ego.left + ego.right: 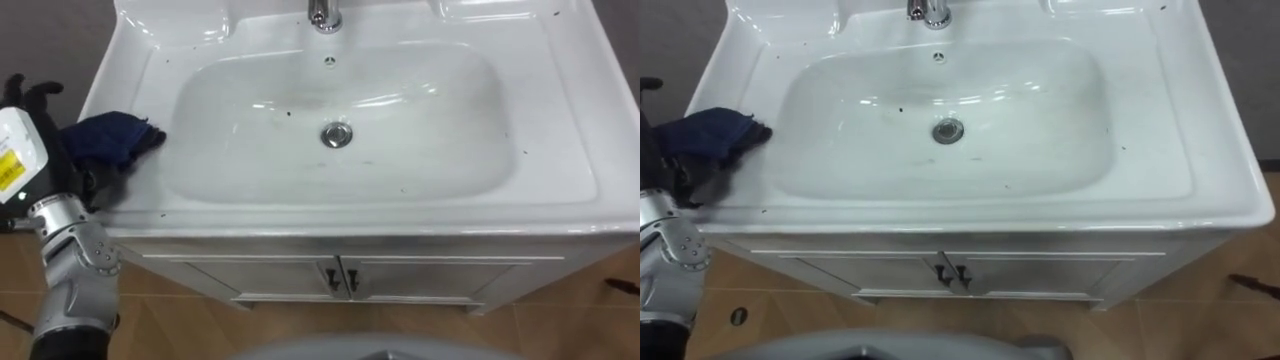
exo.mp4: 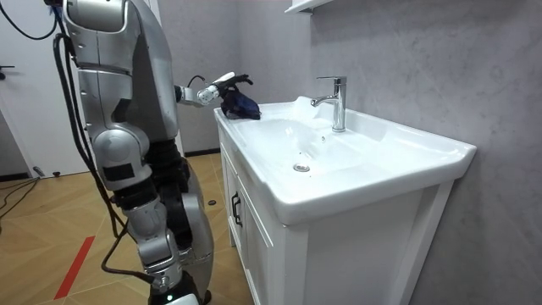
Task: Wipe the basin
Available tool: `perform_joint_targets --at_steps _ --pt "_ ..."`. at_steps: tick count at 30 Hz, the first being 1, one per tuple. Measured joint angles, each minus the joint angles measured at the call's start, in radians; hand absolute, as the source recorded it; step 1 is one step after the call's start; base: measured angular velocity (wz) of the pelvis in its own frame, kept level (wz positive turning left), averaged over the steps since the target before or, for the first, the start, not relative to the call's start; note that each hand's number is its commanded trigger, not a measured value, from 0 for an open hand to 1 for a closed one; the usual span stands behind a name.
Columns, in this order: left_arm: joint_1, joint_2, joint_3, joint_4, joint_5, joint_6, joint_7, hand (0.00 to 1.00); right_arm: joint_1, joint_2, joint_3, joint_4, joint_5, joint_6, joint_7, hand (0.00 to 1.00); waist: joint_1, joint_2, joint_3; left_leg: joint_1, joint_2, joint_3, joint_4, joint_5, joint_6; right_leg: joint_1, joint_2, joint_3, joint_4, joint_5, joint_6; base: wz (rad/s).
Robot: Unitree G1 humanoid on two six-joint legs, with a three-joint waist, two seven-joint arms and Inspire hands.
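**Left eye view.** The white basin (image 1: 560, 150) sat in its counter with the drain (image 1: 337, 135) at the centre of the bowl. The dark blue cloth (image 1: 110, 140) lay on the flat rim well to the left of the drain, outside the bowl. The left hand (image 1: 60, 160) was at the cloth's outer edge. Its fingers appeared stretched out and spread above the bunched fabric, so it was judged not to be gripping the cloth. Dark specks (image 1: 288, 113) lay scattered around the drain and towards the bowl's right wall. The wipe was therefore judged barely begun, with the whole bowl and rim left to do.

**Room view.** The robot stood upright at the basin's front, near the middle. The left arm was extended and the cloth lay beneath the hand on the basin's left rim. The tap (image 2: 337, 102) rose behind the drain. It was judged the one obstacle to a sweep along the back rim.

**Right eye view.** Cabinet doors (image 1: 950, 272) were closed below the drain, in front of it. Nothing lay between the cloth and the drain.
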Motion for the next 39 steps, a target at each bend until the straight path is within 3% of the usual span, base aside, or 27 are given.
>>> perform_joint_targets --at_steps 16,22,26,30,39 --pt "-0.037 0.003 0.0 -0.001 -0.004 -0.004 0.048 0.0 -0.01 0.005 0.009 -0.004 -0.001 0.0 0.001 0.0 -0.005 -0.002 0.0027 -0.001 -0.003 -0.002 0.0 0.001 0.003 0.001 -0.002 -0.003 0.003 0.0 0.001 0.0" --pt "-0.056 0.002 0.0 -0.005 -0.066 -0.007 0.048 0.0 -0.008 0.012 0.041 -0.004 0.001 0.0 -0.001 0.0 -0.005 -0.001 0.0018 -0.001 -0.004 -0.006 0.001 0.001 0.002 0.002 -0.001 -0.003 -0.001 0.0 0.001 0.0" --pt "-0.06 0.003 0.0 -0.049 -0.172 -0.013 0.047 0.0 -0.021 0.012 0.044 -0.004 0.001 0.0 -0.001 0.0 -0.005 -0.008 0.0029 -0.001 -0.006 -0.008 0.001 0.001 0.003 0.002 -0.001 -0.006 0.001 0.0 0.001 0.01" --pt "-0.078 0.002 0.0 -0.109 -0.288 -0.045 0.047 0.0 -0.039 0.026 0.044 0.009 0.001 0.0 -0.014 0.0 -0.022 -0.023 0.0062 -0.012 -0.008 -0.016 0.024 -0.003 0.01 0.011 -0.007 -0.029 0.001 0.001 0.003 0.15" --pt "-0.098 0.0 0.0 -0.22 -0.564 -0.078 0.015 0.0 -0.051 0.029 0.044 -0.003 0.022 -0.004 -0.031 0.0 -0.011 -0.012 0.0066 -0.006 -0.012 -0.027 0.029 -0.01 0.024 0.035 -0.009 -0.029 -0.002 0.007 0.021 0.02"
